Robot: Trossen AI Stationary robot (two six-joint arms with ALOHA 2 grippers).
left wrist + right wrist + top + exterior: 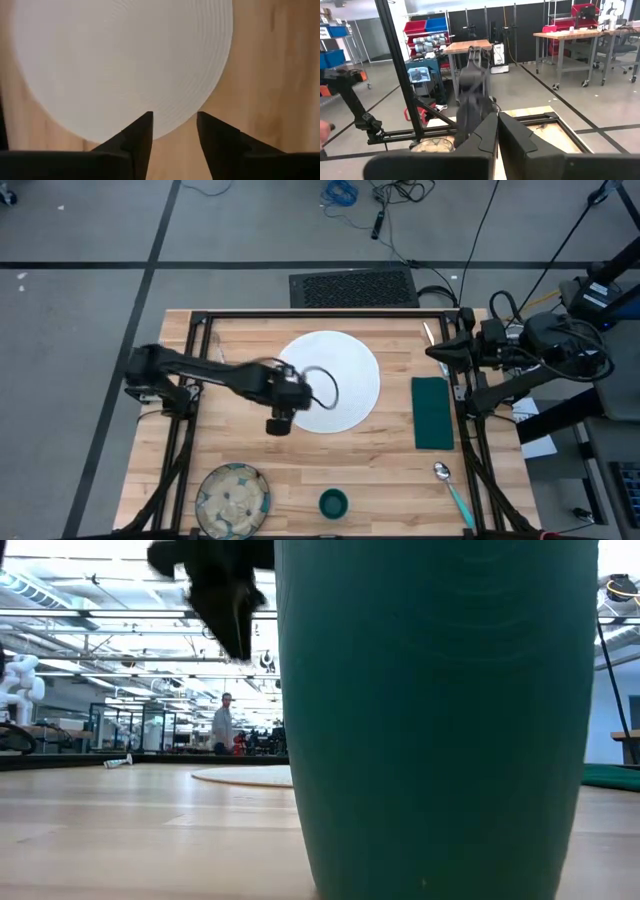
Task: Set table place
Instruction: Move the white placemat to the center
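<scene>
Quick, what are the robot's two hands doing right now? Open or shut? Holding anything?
Left gripper: open, holding nothing, over the edge of the white placemat.
Right gripper: shut, holding nothing, waiting at the table's right edge.

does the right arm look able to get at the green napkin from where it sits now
Probably yes: the right pincer waits shut at the table's right edge, just beyond the napkin, with nothing lying on the napkin or between them.

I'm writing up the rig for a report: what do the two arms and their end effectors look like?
Both arms are dark, nearly black, built of jointed segments. The left arm has a thin cable looping beside its left end effector. Its fingers are black, tapering wedges with pointed tips. The right end effector has the same flat black fingers; black cables trail from the right arm.
</scene>
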